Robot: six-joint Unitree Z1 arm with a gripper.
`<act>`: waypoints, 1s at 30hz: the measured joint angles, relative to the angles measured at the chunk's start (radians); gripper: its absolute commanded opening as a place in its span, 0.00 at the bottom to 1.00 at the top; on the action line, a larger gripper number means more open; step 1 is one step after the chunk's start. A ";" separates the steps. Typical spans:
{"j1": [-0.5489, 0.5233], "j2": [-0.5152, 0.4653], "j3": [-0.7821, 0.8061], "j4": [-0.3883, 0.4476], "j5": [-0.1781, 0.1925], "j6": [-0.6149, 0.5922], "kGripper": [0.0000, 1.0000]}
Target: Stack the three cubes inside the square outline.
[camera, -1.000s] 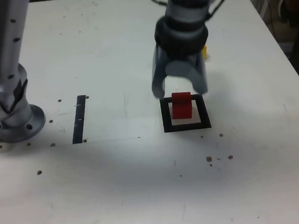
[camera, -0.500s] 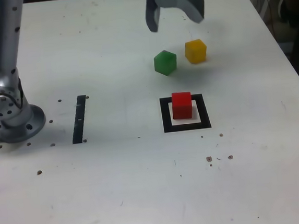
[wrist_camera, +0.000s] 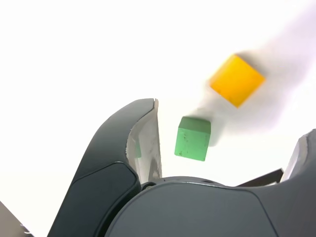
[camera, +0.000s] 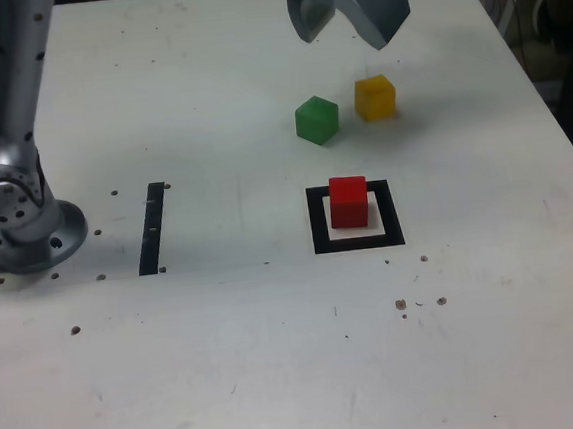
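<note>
Since a second earlier, when it hung spread just over the red cube (camera: pixel 348 201), the gripper (camera: pixel 349 13) had lifted away to the far edge of the counter (camera: pixel 279 356), and it hovered there with its jaws wide apart and nothing between them. Left behind, the red cube sat alone on the pale centre of the square outline (camera: pixel 358 240), with no other block on it. Beyond the outline, the green cube (camera: pixel 316 119) and the yellow cube (camera: pixel 375 97) rested on the counter just beside each other, the yellow one toward the exterior view's right. Seen from the wrist view, the green cube (wrist_camera: pixel 192 138) lay between the spread jaws, untouched, with the yellow cube (wrist_camera: pixel 236 80) blurred beyond it.
</note>
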 measured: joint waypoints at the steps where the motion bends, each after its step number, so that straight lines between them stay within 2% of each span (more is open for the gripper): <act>1: -0.005 0.015 0.000 -0.004 -0.003 0.037 0.97; 4: -0.020 0.053 0.007 -0.028 0.001 0.137 0.99; 8: -0.036 0.074 0.051 -0.075 0.030 0.269 0.99; 13: -0.036 0.074 0.059 -0.102 0.048 0.276 0.99; 30: 0.004 0.153 0.033 -0.159 0.046 0.285 0.99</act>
